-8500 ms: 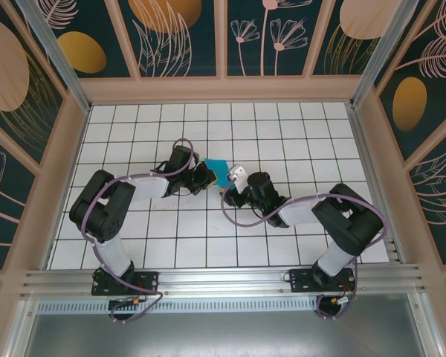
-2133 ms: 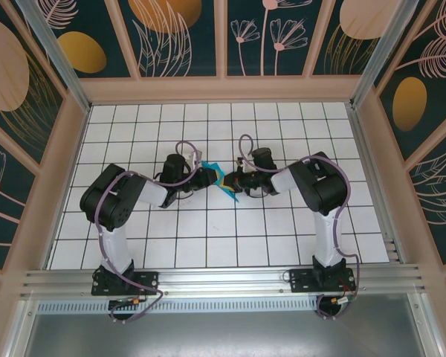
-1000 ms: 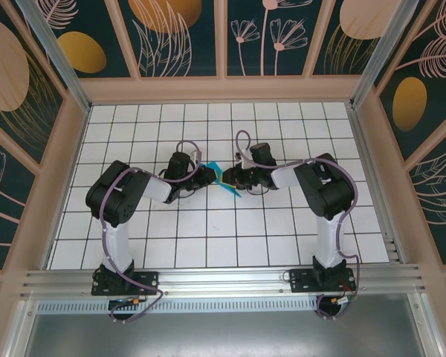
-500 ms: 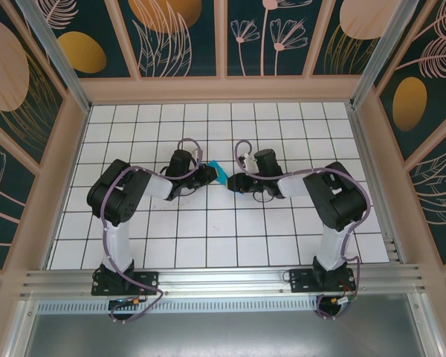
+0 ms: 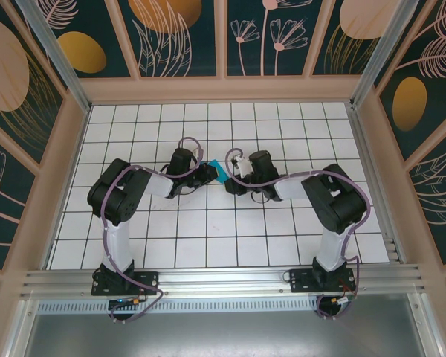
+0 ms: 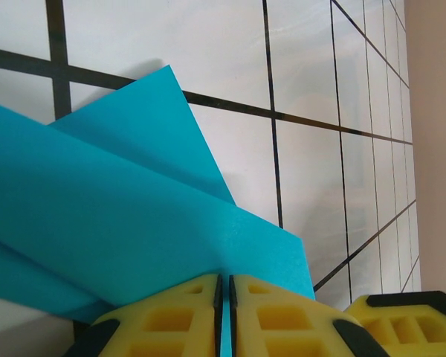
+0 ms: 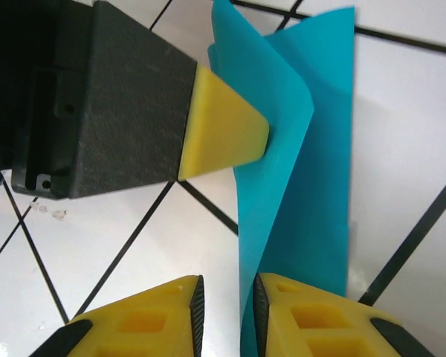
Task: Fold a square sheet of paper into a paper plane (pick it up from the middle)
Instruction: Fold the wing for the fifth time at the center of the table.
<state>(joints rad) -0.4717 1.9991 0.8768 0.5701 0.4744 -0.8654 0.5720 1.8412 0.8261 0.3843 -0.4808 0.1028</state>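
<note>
The square sheet of paper, teal-blue and folded into creased layers, stands on edge between the two grippers at the middle of the floor. My left gripper is shut on it. In the left wrist view its yellow fingers pinch the sheet's lower edge. My right gripper faces it from the right and is open by a narrow gap. In the right wrist view the paper's edge runs between the right gripper's pads, against the right one, and the left gripper's finger presses the fold.
The white tiled floor with black grid lines stretches all around the arms. Wooden-framed patterned walls close in the back and sides. An aluminium rail runs along the near edge by the arm bases.
The right gripper drew back, rolled its wrist and came in again at the paper's right edge, jaws much narrower. The paper's lower tip no longer sticks out. The left gripper kept its hold.
</note>
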